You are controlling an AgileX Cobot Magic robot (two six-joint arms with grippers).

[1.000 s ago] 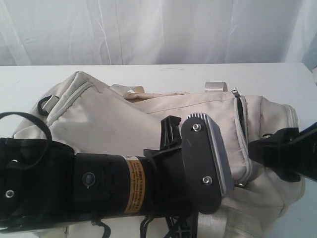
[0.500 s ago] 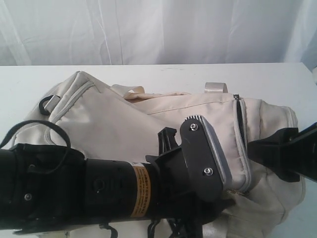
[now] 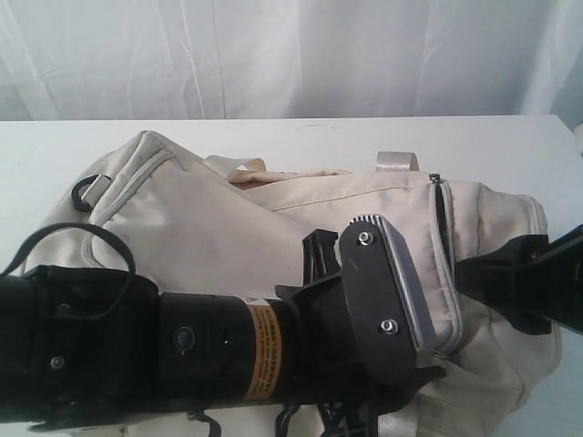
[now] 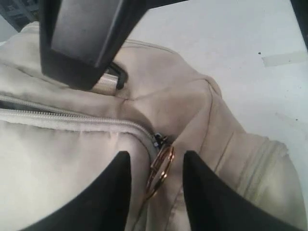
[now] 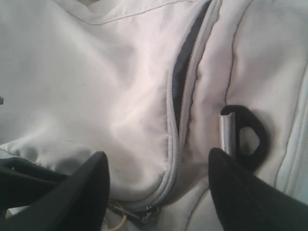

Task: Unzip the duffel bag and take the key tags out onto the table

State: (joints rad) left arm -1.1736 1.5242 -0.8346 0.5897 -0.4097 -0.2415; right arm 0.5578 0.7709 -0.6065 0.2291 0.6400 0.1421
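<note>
Before the curtain (image 3: 273,55), the table (image 3: 510,146) bears the duffel bag (image 3: 209,218); left gripper (image 4: 156,161), right gripper (image 5: 158,159) gape empty.

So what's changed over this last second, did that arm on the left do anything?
The left arm sank a little in the exterior view, then edged slightly right. Its left gripper now stands open astride the gold zipper ring, not pinching it; the earlier pictures don't show its jaws. The duffel bag, its partly open zipper and the right gripper, open above it, stayed put.

The orange label (image 3: 261,350) on the left arm (image 3: 109,350) carries unreadably small print.
</note>
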